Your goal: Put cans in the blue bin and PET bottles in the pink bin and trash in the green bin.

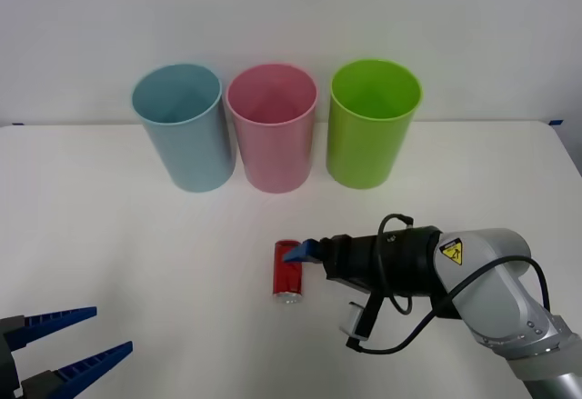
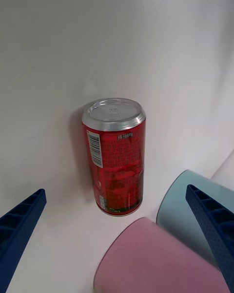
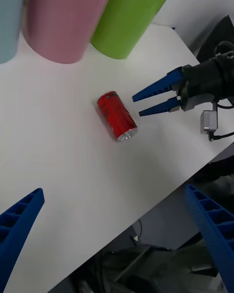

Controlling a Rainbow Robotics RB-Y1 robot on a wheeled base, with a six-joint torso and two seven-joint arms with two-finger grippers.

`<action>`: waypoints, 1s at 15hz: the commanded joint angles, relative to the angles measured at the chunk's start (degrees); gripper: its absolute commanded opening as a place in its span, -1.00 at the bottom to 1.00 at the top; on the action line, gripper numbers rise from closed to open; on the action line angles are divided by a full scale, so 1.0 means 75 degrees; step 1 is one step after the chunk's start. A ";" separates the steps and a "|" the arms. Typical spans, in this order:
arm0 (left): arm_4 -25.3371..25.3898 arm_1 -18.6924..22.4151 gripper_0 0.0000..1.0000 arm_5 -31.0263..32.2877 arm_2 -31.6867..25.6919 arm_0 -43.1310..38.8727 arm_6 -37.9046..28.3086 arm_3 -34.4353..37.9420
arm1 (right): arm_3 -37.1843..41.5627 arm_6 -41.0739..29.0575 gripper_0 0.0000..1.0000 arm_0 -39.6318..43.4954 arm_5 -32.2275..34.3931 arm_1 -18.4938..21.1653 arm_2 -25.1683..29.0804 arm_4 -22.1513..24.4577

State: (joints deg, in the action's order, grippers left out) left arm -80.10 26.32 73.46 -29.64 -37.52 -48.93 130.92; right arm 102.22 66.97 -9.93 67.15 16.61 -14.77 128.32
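1. We note the left gripper (image 1: 68, 344) parked at the near-left table edge, fingers spread, empty.
2. The small red aluminium can (image 1: 287, 271) lies on its side, before the pale-pink plastic bin (image 1: 272, 129).
3. The right gripper (image 3: 155, 99), open and empty, sits just beside it; we judge the grasp pending, then carriage to the light-blue plastic bin (image 1: 182, 128).

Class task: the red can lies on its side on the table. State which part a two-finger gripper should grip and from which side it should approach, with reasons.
Grip the red can across the middle of its round body, away from the silver ends. It lies on its side with open table all around it, so the open right gripper, already beside it, could probably close one finger on each curved side. The left gripper waits near the table's front edge.
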 commanded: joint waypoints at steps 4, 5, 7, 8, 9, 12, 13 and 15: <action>0.0485 -0.0005 1.00 0.0014 -0.0219 -0.0364 0.0723 -0.0089 | 0.0000 0.0000 1.00 0.0000 0.0000 0.0000 0.0000 0.0000; 0.0590 -0.0005 1.00 0.0014 -0.0325 -0.0458 0.0793 -0.0089 | 0.0000 0.0000 1.00 0.0000 0.0000 0.0000 0.0000 0.0000; 0.0895 -0.0005 1.00 0.0014 -0.0384 -0.0646 0.1297 -0.0136 | 0.0000 0.0000 1.00 0.0000 0.0000 0.0000 0.0000 0.0000; 0.1024 -0.0005 1.00 0.0014 -0.0395 -0.0716 0.1567 -0.0194 | 0.0000 0.0000 1.00 0.0000 0.0000 0.0000 0.0000 0.0000; 0.1153 -0.0005 1.00 0.0025 -0.0395 -0.0751 0.1824 -0.0300 | 0.0000 0.0000 1.00 0.0000 0.0000 0.0000 0.0000 0.0000; 0.1528 -0.0005 1.00 0.0084 -0.0407 -0.0868 0.2668 -0.0604 | 0.0000 0.0000 1.00 0.0000 0.0000 0.0000 0.0000 0.0000; 0.1586 -0.0005 1.00 0.0084 -0.0419 -0.0903 0.2844 -0.0639 | 0.0000 0.0000 1.00 0.0000 0.0000 0.0000 0.0000 0.0000; 0.1680 -0.0005 1.00 0.0119 -0.0442 -0.0939 0.2996 -0.0663 | 0.0000 0.0000 1.00 0.0000 0.0000 0.0000 0.0000 0.0000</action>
State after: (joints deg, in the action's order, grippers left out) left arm -67.66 26.28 74.21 -32.90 -44.53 -26.81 125.98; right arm 102.22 66.97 -9.93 67.15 16.61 -14.76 128.32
